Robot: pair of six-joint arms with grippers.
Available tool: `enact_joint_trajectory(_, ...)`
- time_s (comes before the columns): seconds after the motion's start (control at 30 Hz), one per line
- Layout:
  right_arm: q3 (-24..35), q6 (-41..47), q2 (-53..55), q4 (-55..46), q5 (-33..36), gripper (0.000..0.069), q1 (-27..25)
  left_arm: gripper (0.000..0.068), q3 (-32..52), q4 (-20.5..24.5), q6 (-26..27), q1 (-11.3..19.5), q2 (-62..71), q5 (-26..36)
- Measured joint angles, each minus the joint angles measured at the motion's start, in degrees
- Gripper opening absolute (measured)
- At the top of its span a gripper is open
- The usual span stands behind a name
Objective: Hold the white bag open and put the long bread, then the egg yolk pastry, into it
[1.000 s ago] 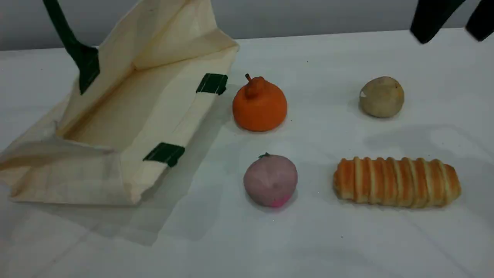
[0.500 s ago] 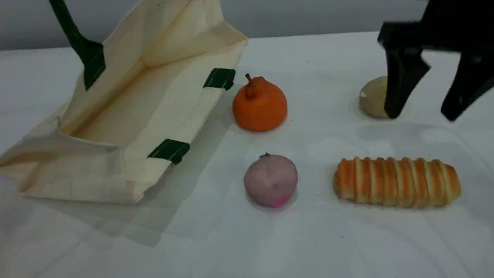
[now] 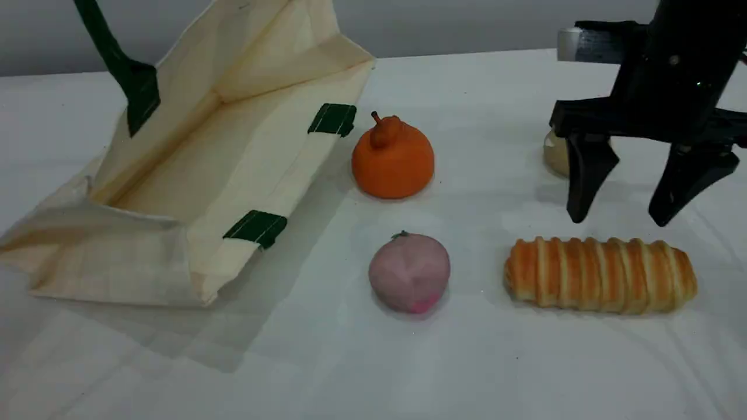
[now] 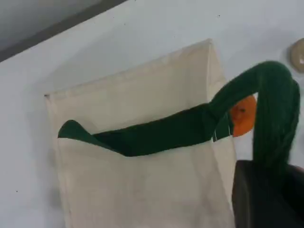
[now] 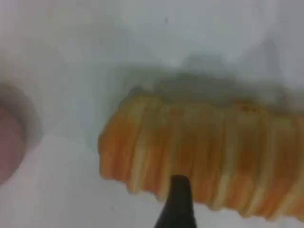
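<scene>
The white bag (image 3: pixel 192 175) lies on its side at the left, its mouth held open. Its green handle (image 3: pixel 111 58) runs up out of the scene view. In the left wrist view that handle (image 4: pixel 273 109) loops into my left gripper (image 4: pixel 266 192), which is shut on it. The long bread (image 3: pixel 601 274) lies at the front right. My right gripper (image 3: pixel 620 222) hangs open just above and behind it, fingertips apart. The right wrist view has one fingertip (image 5: pixel 178 204) over the long bread (image 5: pixel 204 156). The egg yolk pastry (image 3: pixel 554 154) is mostly hidden behind the right gripper.
An orange stemmed fruit (image 3: pixel 392 157) stands just right of the bag's mouth. A pink ball (image 3: pixel 408 271) lies in front of it, left of the long bread. The white table (image 3: pixel 373 361) carries everything.
My right gripper has come down from the top right corner to just behind the long bread, now covering most of the pastry. The bag's raised side shifted slightly right early on.
</scene>
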Motion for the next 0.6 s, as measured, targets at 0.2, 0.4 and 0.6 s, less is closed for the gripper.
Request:
enact_joint_trajectory(0.2,0.0,-1.22,2.51,-0.65,-0.67,0.0565,0.0,0.0083,0.0,0.14,0.0,0.0,0.0,0.0)
enact_joint_trajectory(0.4,0.0,-8.99,3.31,-0.54,0.28,0.0565,0.0,0.0083,0.0,0.14,0.0,0.0,0.0,0.0)
enact_joint_trajectory(0.6,0.0,-14.25,3.93,2.28,-0.23,0.0565,-0.05,0.0083,0.0,0.18,-0.03,0.0,0.0,0.0)
